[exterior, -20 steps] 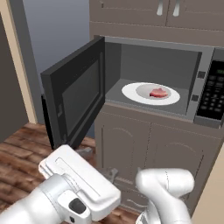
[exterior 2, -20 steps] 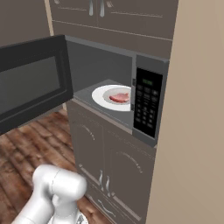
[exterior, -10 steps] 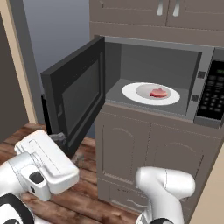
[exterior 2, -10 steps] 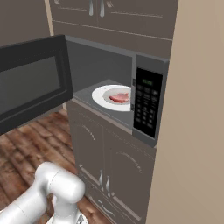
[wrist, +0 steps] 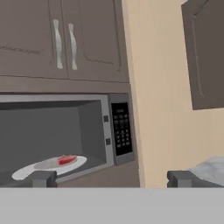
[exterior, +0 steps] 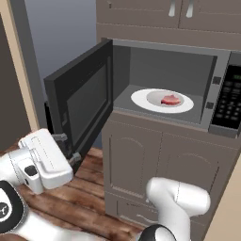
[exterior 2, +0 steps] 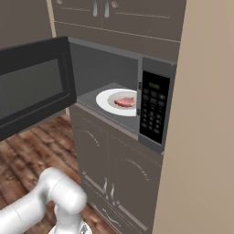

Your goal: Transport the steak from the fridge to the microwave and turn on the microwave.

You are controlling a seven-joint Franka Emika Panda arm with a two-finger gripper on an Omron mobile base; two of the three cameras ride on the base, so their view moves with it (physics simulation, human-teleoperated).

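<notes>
The steak (exterior: 171, 100) (exterior 2: 124, 101) (wrist: 66, 159) lies on the round white plate (exterior: 141, 100) inside the microwave (exterior: 230, 101) (exterior 2: 153, 112) (wrist: 121, 129). The microwave door (exterior: 84, 101) (exterior 2: 32, 87) stands swung wide open to the left. My gripper (exterior: 68, 148) is low at the left, just outside the door's lower edge, and touches nothing. In the hand view my gripper (wrist: 111, 179) has its two fingertips (wrist: 43, 178) far apart with nothing between them, and it looks up at the microwave from a distance. The fridge is out of view.
Upper cabinets with metal handles (wrist: 63, 43) sit above the microwave, and lower cabinet doors (exterior: 155, 164) are under it. A beige wall panel (exterior 2: 205, 114) rises right of the keypad. Wooden floor (exterior: 89, 197) lies below the open door. A grey counter corner (wrist: 210, 168) shows at the right.
My hand has swung from the lower middle of the left base view out to the left, beside the open door. The steak, plate and door have not moved.
</notes>
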